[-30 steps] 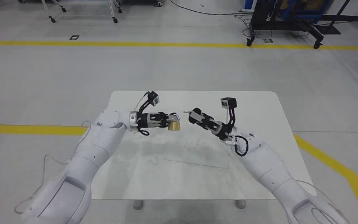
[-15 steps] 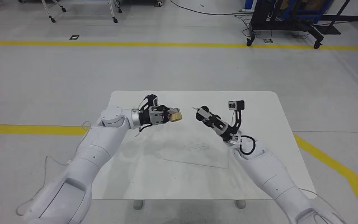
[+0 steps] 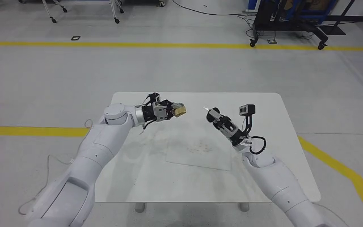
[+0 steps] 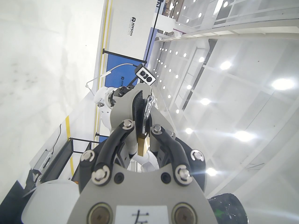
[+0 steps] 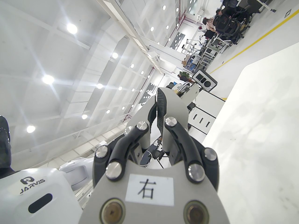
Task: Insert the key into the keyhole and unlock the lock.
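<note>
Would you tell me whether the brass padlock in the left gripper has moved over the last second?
Yes: the brass padlock has moved toward the white table's far edge.

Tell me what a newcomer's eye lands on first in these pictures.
First comes the brass lock, the one spot of warm colour, clamped in the left gripper above the far half of the white table. Facing it across a small gap, the right gripper pinches a thin key, its tip pointing toward the lock but not touching it.
</note>
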